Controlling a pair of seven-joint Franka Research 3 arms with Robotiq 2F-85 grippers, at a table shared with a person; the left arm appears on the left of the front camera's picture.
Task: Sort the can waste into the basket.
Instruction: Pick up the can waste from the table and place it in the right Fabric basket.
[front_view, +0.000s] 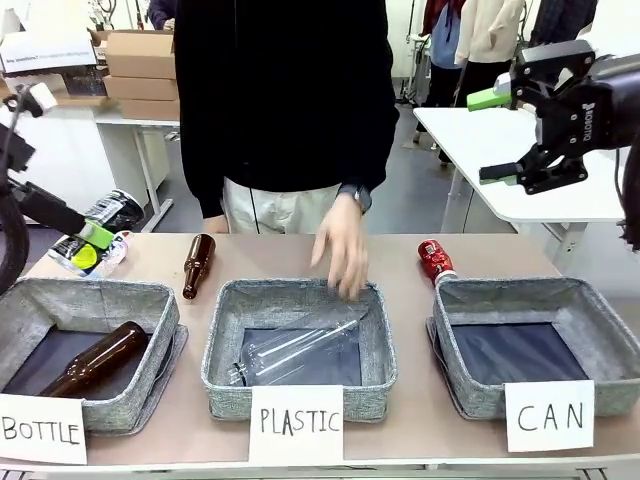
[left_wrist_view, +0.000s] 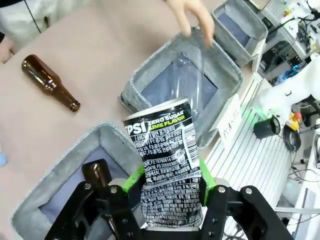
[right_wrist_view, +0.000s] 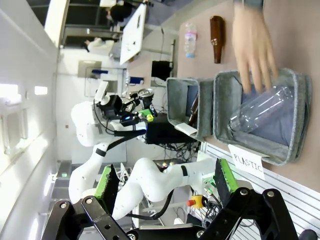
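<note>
My left gripper (front_view: 96, 236) hangs at the far left, above the table, shut on the black can (front_view: 112, 212) with green and white print. In the left wrist view this can (left_wrist_view: 167, 160) stands between the green pads of the gripper (left_wrist_view: 167, 187), above the BOTTLE basket (left_wrist_view: 60, 165). The red can (front_view: 435, 260) lies on the table just behind the far left corner of the CAN basket (front_view: 470, 385), which also shows far off (left_wrist_view: 250, 27). My right gripper (front_view: 478, 138) is raised high at the right, open with nothing in it; its fingers (right_wrist_view: 165, 180) stand wide apart.
A person's hand (front_view: 342, 250) reaches over the PLASTIC basket (front_view: 222, 350), which holds a clear bottle (front_view: 300, 345). A brown bottle (front_view: 197, 265) lies on the table; another (front_view: 95, 360) lies in the BOTTLE basket (front_view: 150, 330). A clear plastic bottle (right_wrist_view: 189, 37) lies beyond them.
</note>
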